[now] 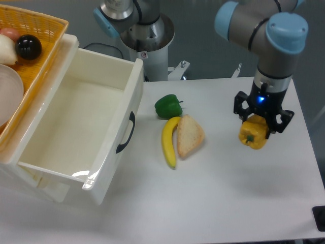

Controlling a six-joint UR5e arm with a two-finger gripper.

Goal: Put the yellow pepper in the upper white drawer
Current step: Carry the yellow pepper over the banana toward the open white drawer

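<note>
The yellow pepper [253, 133] is at the right of the white table, held between the fingers of my gripper [262, 120], which comes down on it from above and is shut on it. The pepper is lifted well clear of the table. The upper white drawer [109, 147] stands pulled open at the left, its black handle [127, 132] facing the table's middle. Its inside shows nothing in it. The gripper is far to the right of the drawer.
A green pepper [168, 106], a banana [169, 141] and a piece of bread [189, 135] lie between the drawer and the gripper. An orange wicker basket [48, 38] with items sits on top at the upper left. The arm's base [144, 35] stands behind.
</note>
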